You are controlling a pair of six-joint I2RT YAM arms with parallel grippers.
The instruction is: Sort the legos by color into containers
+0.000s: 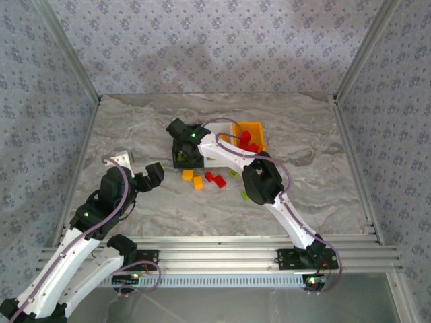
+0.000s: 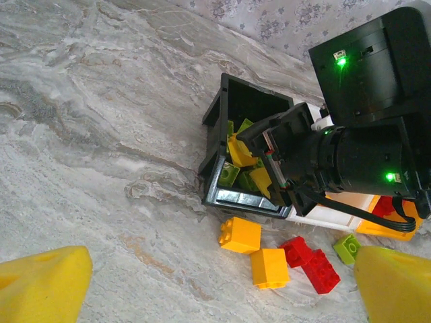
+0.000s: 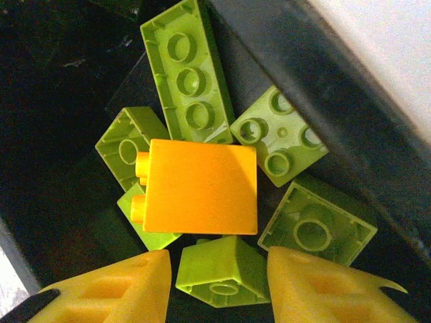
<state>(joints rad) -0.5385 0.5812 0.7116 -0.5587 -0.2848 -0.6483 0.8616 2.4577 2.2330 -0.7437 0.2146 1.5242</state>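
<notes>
Three bins sat in a row ahead of the left hand (image 2: 219, 293): one black bin (image 2: 217, 134), one white bin (image 2: 326, 217) and one orange bin (image 2: 374, 227). The left hand's two yellow fingers (image 2: 44, 286) were spread wide, holding nothing, over the bare marble table (image 2: 101, 101).

Just ahead of its fingertips lay five loose legos: two orange ones (image 2: 240, 235), two red ones (image 2: 321, 271) and one lime one (image 2: 347, 247). From above we counted a sixth piece (image 1: 246, 195), also lime, beside the right arm's elbow.

The right hand (image 3: 221, 262) hung inside the black bin. Beyond its fingertips we counted seven bricks: six lime, with one orange brick (image 3: 199, 185) lying on top. One lime brick (image 3: 219, 272) sat in the gap between the two fingers, which stood partly apart. We could not tell whether they pinched it. The bin's dark wall ran close along one side of that hand.

Red bricks (image 1: 246, 137) lay in the orange bin, too bunched to count.

The table right of the right arm was wide and open. Metal rails (image 1: 222, 254) framed the table's edges.
</notes>
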